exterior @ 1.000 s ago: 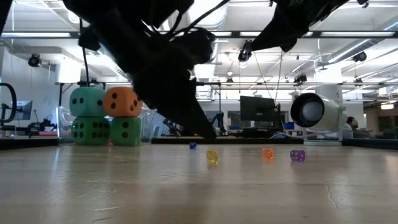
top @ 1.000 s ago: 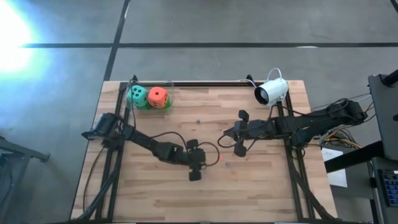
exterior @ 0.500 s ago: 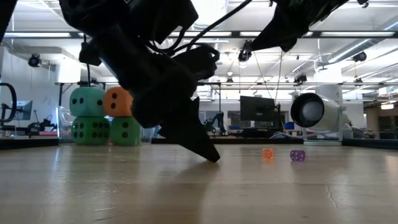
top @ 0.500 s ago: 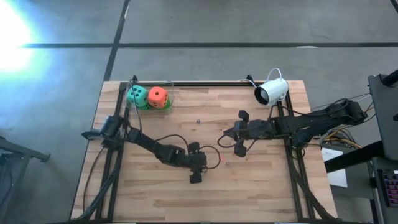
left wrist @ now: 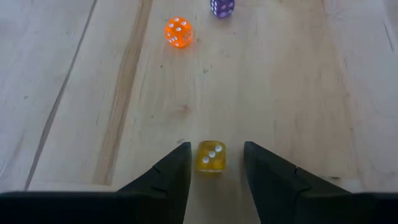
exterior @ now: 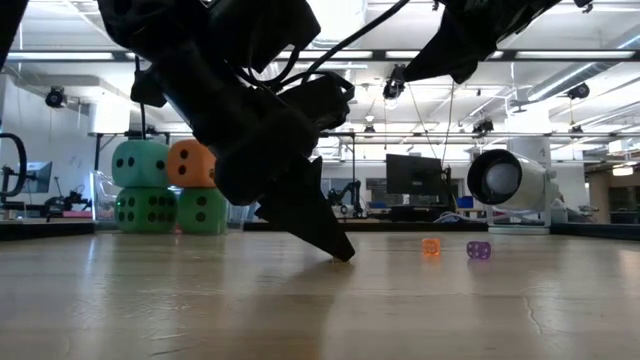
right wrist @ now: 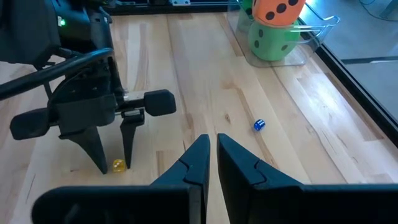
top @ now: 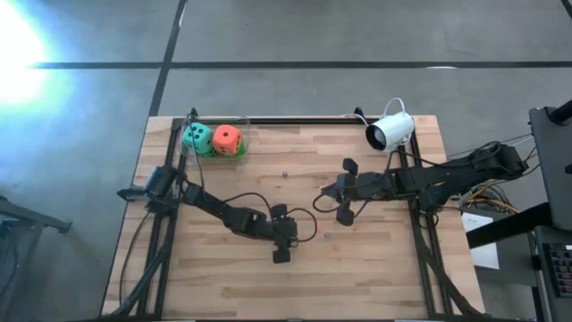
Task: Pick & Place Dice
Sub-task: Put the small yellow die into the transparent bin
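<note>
Near the surface's point(top: 375, 277) middle, your left pincer point(left wrist: 213, 163) stands apart around a tiny yellow die point(left wrist: 211, 155); your right pincer point(right wrist: 210, 155) hovers nearly together.

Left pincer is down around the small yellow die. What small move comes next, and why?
Probably close the left pincer: its fingers stand open either side of the yellow die, tips at the table, with gaps still showing.

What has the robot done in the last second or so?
The left gripper has come down to the table, its open fingers now either side of a small yellow die, not yet closed on it. The right gripper, the big stacked dice and the other small dice have not moved.
</note>
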